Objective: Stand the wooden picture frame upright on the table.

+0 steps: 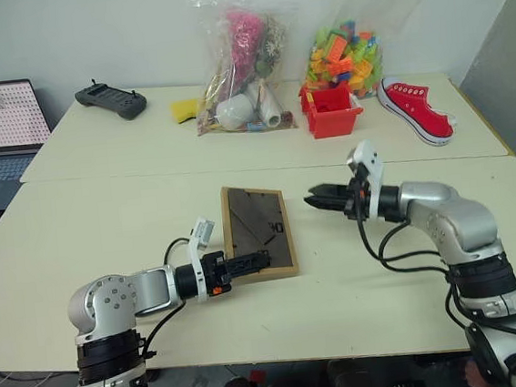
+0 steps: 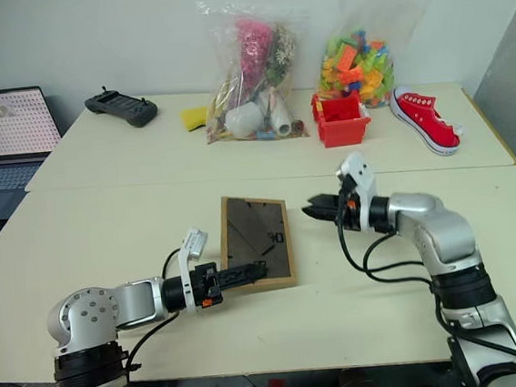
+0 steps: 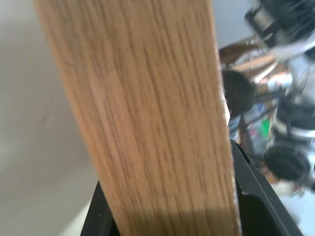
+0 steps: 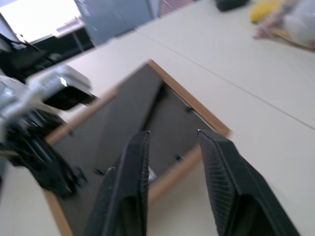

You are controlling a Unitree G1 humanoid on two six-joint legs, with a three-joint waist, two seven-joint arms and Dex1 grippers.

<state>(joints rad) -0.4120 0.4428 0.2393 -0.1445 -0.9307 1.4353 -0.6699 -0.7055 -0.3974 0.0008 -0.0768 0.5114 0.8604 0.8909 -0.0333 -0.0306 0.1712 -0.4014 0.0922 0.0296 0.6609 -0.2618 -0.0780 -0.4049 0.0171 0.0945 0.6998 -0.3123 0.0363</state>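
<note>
So the small rectangular light-wood picture frame (image 2: 257, 241) is tilted on the big cream tabletop (image 2: 98, 236), dark brown back panel facing up and toward me, near edge down by the table and far edge raised a bit. My left gripper (image 2: 253, 271) comes in from the left at the frame's near left corner, black fingers clamped on the wooden edge; in the left wrist view that wood-grain rail sits right between them. My right gripper (image 1: 317, 197) is up off the table, just beside the frame's far right corner and not touching it, fingers (image 4: 127, 183) apart with nothing between them. From the right wrist view the frame's back lies right ahead of those fingers.
</note>
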